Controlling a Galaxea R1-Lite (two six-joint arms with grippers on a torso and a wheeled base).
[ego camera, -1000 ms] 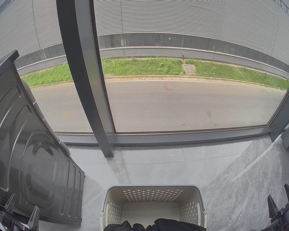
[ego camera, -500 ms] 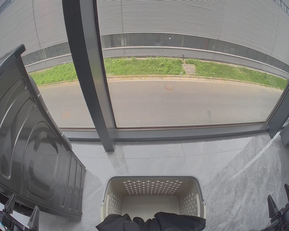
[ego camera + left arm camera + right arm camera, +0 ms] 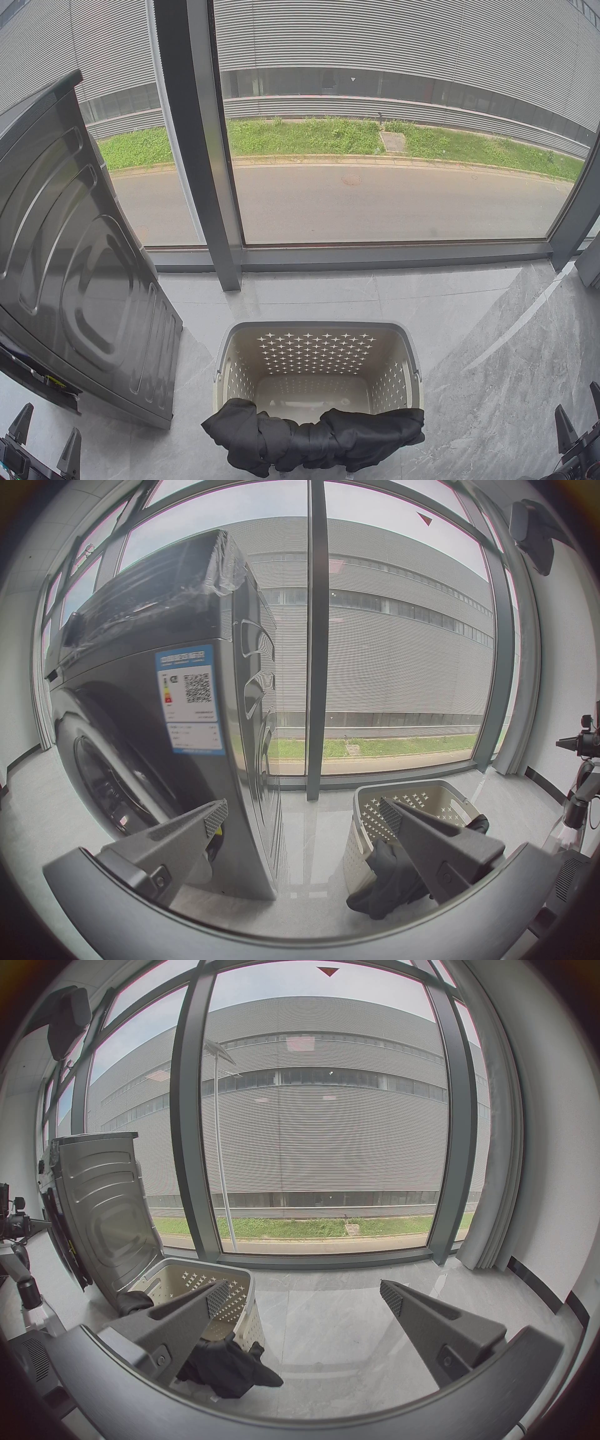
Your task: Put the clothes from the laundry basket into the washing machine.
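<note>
Left tool [image 3: 303, 808] is spread wide with nothing in it, sitting low on the left, near the washer's near corner. Right tool [image 3: 303, 1288] is the same deal: wide apart, holding nothing, low on the right over the floor [image 3: 494, 375] and well clear of the basket.

The basket [image 3: 315, 326] sits on the floor in the middle, in front of the window [image 3: 387, 187]. The clothes [image 3: 319, 437] are a black bundle draped over its near rim, long axis running left to right along that rim, with the left end bunched up and hanging outside the corner.

The washer [image 3: 81, 281] stands just left of the basket, side panel facing it.
</note>
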